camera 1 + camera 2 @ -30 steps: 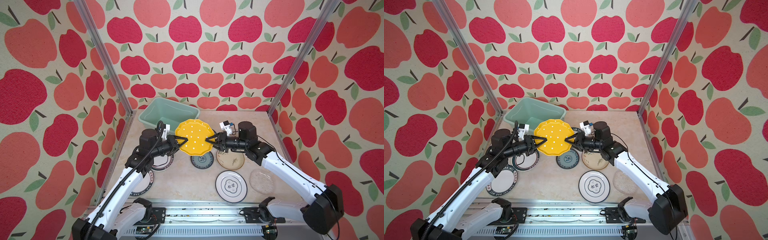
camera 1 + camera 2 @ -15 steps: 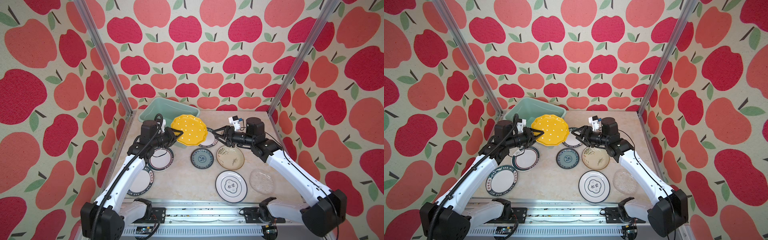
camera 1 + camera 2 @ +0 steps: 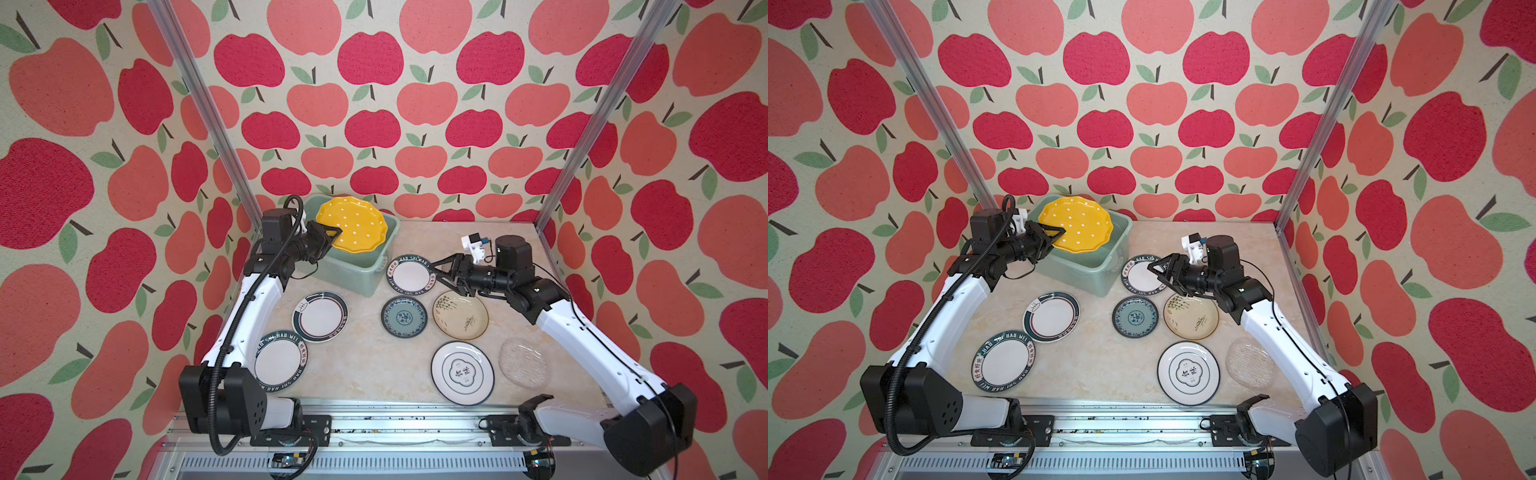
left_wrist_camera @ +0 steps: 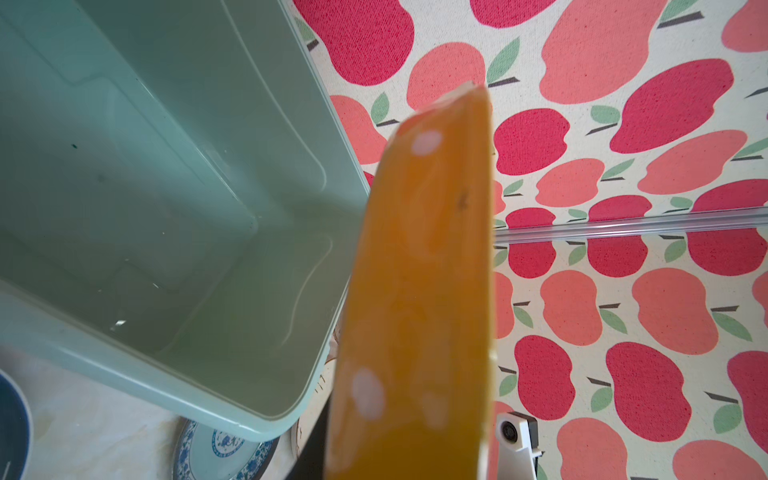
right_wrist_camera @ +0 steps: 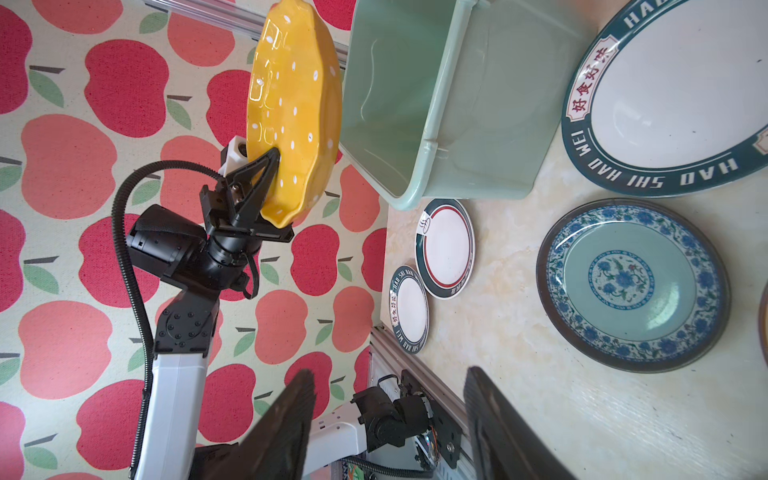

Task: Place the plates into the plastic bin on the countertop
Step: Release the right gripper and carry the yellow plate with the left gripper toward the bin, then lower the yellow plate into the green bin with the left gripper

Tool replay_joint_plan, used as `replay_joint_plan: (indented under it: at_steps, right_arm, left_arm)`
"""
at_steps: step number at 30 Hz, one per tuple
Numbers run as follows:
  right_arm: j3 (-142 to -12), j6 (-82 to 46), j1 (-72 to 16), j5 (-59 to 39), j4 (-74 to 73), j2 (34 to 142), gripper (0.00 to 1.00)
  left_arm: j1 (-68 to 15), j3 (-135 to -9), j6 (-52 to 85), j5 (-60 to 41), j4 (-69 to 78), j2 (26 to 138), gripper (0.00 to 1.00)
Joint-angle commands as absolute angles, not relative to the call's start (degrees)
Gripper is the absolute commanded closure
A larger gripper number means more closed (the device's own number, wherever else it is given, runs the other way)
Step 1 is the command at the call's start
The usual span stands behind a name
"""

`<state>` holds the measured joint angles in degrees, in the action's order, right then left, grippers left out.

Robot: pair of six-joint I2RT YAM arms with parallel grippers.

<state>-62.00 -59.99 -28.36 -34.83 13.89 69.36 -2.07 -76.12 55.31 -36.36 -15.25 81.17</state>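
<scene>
While the left gripper [image 3: 334, 235] clamps the yellow plate [image 3: 357, 222] by its rim, the plate hangs tilted over the plastic bin [image 3: 359, 277], directly beneath; the right gripper [image 3: 435, 271] hovers farther off, jaws apart, empty.

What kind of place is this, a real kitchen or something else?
Probably a staged robot test booth, not a real kitchen: apple-patterned walls on aluminium posts, two arms mounted on a rail, and plates laid out on a marble-look countertop.
</scene>
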Motion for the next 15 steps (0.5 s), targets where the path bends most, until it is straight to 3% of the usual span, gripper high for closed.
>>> replay_joint_plan:
  at_steps: [1,15]
  right_arm:
    - [-60.5,-57.7,-27.9,-35.3,15.9,67.5,0.39]
    - [-56.3,-57.5,-26.8,-36.8,15.6,67.5,0.39]
  left_arm:
    - [-0.3,-83.2,49.6,-35.9,-14.3,84.2,1.00]
    - [-2.1,-99.0,27.3,-32.6,-29.7,103.6,1.00]
